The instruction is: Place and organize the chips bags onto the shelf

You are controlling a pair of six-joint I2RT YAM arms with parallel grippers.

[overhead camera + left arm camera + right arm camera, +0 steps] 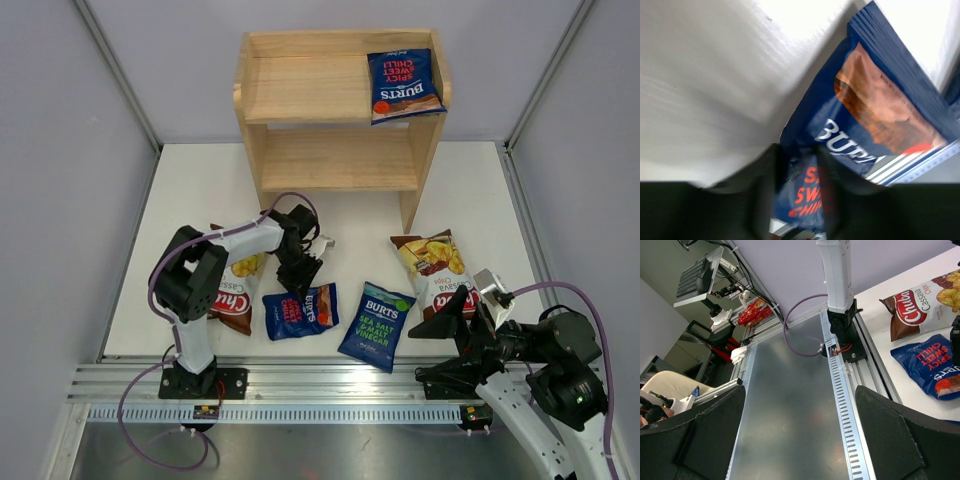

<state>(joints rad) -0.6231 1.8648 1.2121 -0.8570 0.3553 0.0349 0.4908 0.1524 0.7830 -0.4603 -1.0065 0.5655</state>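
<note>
The wooden shelf (pixel 340 160) stands at the back, with one red-label Burts bag (pixel 404 85) on the right of its top tier. On the table lie a second red-label Burts bag (pixel 300 312), the sea salt Burts bag (pixel 375 325), and two Chuba bags: one on the left (pixel 236 290), partly under my left arm, and one on the right (pixel 437 268). My left gripper (pixel 300 272) is at the far edge of the red-label bag (pixel 875 100); in the left wrist view the gripper (pixel 799 150) is closing on the crumpled bag. My right gripper (pixel 445 318) (pixel 800 390) is open and empty, raised near its base.
An aluminium rail (pixel 330 375) and a grey metal plate (pixel 790 405) run along the near edge. Grey walls close in the table on both sides. Purple cables loop from both arms. The right wrist view shows the left arm's base (pixel 840 320), the left Chuba bag (pixel 920 310) and the Burts bag (pixel 922 360).
</note>
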